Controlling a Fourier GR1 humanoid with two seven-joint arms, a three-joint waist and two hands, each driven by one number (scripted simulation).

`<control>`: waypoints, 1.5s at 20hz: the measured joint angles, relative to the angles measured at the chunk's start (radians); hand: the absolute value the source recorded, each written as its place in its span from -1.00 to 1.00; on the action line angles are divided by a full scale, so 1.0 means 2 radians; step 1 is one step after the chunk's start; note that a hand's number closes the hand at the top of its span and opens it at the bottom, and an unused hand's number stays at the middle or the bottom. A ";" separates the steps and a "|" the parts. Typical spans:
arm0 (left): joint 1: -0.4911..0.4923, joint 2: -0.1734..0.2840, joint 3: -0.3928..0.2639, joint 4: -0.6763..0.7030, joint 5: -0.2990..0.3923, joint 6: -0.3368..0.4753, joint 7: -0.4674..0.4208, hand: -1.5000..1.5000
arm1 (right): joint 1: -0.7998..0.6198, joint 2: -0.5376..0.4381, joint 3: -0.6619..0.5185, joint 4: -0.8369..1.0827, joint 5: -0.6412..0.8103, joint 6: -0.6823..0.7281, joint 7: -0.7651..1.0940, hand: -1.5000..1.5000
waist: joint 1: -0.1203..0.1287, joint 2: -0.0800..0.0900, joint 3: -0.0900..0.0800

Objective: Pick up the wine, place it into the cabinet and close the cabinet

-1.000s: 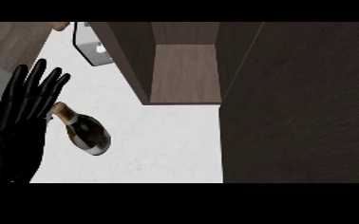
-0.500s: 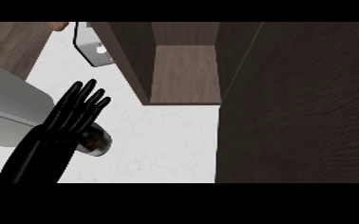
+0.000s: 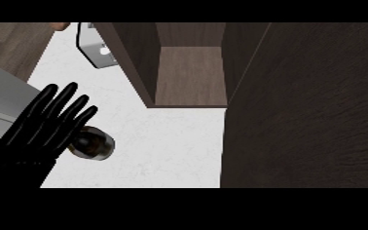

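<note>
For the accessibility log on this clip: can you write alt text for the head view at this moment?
The robot's left hand, fingers straight, lies over a dark wine bottle on the white counter, hiding its neck. Above and to the right stands an open dark wooden cabinet, its door swung out along the right side. The right hand is out of view.
</note>
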 measured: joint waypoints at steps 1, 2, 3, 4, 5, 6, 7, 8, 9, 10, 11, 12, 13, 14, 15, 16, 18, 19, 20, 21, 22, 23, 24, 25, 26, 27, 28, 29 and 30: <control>-0.003 0.000 0.003 -0.001 0.002 0.003 0.006 -1.00 | -0.003 -0.001 -0.003 0.000 0.000 0.001 0.007 -1.00 | 0.000 0.000 0.000; -0.006 -0.002 0.001 -0.001 0.001 0.007 0.008 -1.00 | 0.000 0.000 -0.001 -0.004 -0.001 0.002 0.012 -1.00 | 0.000 0.000 0.000; -0.021 0.000 0.003 -0.003 0.001 0.023 0.022 -1.00 | -0.003 0.000 0.000 -0.004 0.000 0.001 0.016 -1.00 | -0.001 0.000 0.000; -0.026 0.001 0.004 -0.004 0.001 0.031 0.032 -1.00 | -0.001 0.001 0.001 -0.004 0.000 0.003 0.018 -1.00 | -0.001 0.000 0.000; -0.033 0.002 0.004 -0.005 0.001 0.041 0.041 -1.00 | -0.012 0.001 -0.003 -0.001 0.000 0.002 0.022 -1.00 | 0.000 0.000 0.000; -0.036 0.003 0.007 -0.005 0.001 0.046 0.047 -1.00 | -0.015 0.003 0.001 -0.002 0.001 -0.001 0.028 -1.00 | 0.000 0.000 0.000; -0.039 0.001 0.005 -0.006 0.001 0.054 0.052 -1.00 | -0.014 0.004 0.000 -0.004 0.001 -0.001 0.030 -1.00 | 0.000 0.000 0.000; -0.041 0.003 0.007 -0.007 0.001 0.060 0.059 -1.00 | -0.015 0.006 0.003 -0.004 0.002 -0.003 0.031 -1.00 | 0.000 0.000 0.000; -0.045 0.005 0.014 -0.007 0.001 0.063 0.062 -1.00 | -0.019 0.009 0.008 -0.005 0.003 -0.008 0.036 -1.00 | 0.000 0.000 0.000; -0.044 0.005 0.018 -0.007 0.001 0.065 0.065 -1.00 | -0.020 0.010 0.010 -0.005 0.004 -0.009 0.039 -1.00 | 0.001 0.000 0.000; -0.051 0.005 0.016 -0.008 0.001 0.076 0.071 -1.00 | -0.018 0.011 0.009 -0.006 0.004 -0.008 0.038 -1.00 | 0.000 0.000 0.000; -0.052 0.009 0.025 -0.008 0.001 0.077 0.075 -1.00 | -0.022 0.012 0.013 -0.006 0.005 -0.012 0.043 -1.00 | 0.000 0.000 0.000; -0.061 0.015 0.034 -0.009 0.001 0.086 0.087 -1.00 | -0.028 0.011 0.010 -0.006 0.006 -0.014 0.048 -1.00 | 0.001 0.000 0.000; -0.066 0.019 0.038 -0.009 0.001 0.091 0.092 -1.00 | -0.031 0.012 0.014 -0.007 0.007 -0.017 0.052 -1.00 | 0.001 0.000 0.000; -0.071 0.024 0.046 -0.009 0.002 0.095 0.097 -1.00 | -0.032 0.012 0.015 -0.008 0.008 -0.019 0.054 -1.00 | 0.001 0.000 0.000; -0.079 0.027 0.052 -0.008 0.002 0.097 0.100 -1.00 | -0.036 0.011 0.013 -0.009 0.009 -0.021 0.062 -1.00 | 0.001 0.000 0.000; -0.085 0.033 0.065 -0.006 0.003 0.096 0.104 -1.00 | -0.052 0.009 0.011 -0.011 0.010 -0.029 0.080 -1.00 | 0.001 0.000 0.000; -0.081 0.031 0.066 -0.006 0.003 0.095 0.103 -1.00 | -0.057 0.010 0.010 -0.011 0.011 -0.032 0.082 -1.00 | 0.001 0.000 0.000; -0.086 0.036 0.074 -0.006 0.003 0.097 0.108 -1.00 | -0.066 0.009 0.006 -0.012 0.011 -0.036 0.090 -1.00 | 0.001 0.000 0.000; -0.089 0.043 0.087 -0.005 0.007 0.093 0.111 -1.00 | -0.071 0.009 0.005 -0.012 0.012 -0.038 0.092 -1.00 | 0.001 0.000 0.000; -0.093 0.048 0.099 -0.003 0.011 0.089 0.113 -1.00 | -0.069 0.010 0.008 -0.012 0.013 -0.038 0.092 -1.00 | 0.001 0.000 0.000; -0.098 0.055 0.110 -0.002 0.012 0.089 0.119 -1.00 | -0.064 0.011 0.008 -0.012 0.014 -0.035 0.085 -1.00 | 0.001 0.000 0.000; -0.090 0.058 0.123 -0.002 0.016 0.080 0.119 -1.00 | -0.061 0.011 0.005 -0.011 0.015 -0.033 0.081 -1.00 | 0.001 0.000 0.000; -0.087 0.060 0.134 -0.001 0.021 0.073 0.119 -1.00 | -0.059 0.011 0.004 -0.012 0.016 -0.031 0.080 -1.00 | 0.001 0.000 0.000; -0.086 0.057 0.132 0.003 0.020 0.068 0.111 -1.00 | -0.067 0.009 0.002 -0.013 0.016 -0.034 0.087 -1.00 | 0.001 0.000 0.000; -0.087 0.061 0.144 0.007 0.030 0.062 0.109 -1.00 | -0.072 0.008 -0.003 -0.013 0.016 -0.035 0.093 -1.00 | 0.001 0.000 0.000; -0.091 0.065 0.150 0.004 0.034 0.067 0.116 -1.00 | -0.073 0.010 0.002 -0.014 0.018 -0.039 0.097 -1.00 | 0.000 0.000 0.000; -0.084 0.062 0.151 0.005 0.035 0.060 0.111 -1.00 | -0.075 0.010 0.004 -0.015 0.019 -0.041 0.102 -1.00 | 0.000 0.000 0.000; -0.076 0.063 0.164 0.005 0.045 0.052 0.110 -1.00 | -0.082 0.007 -0.005 -0.015 0.018 -0.039 0.107 -1.00 | 0.001 0.000 0.000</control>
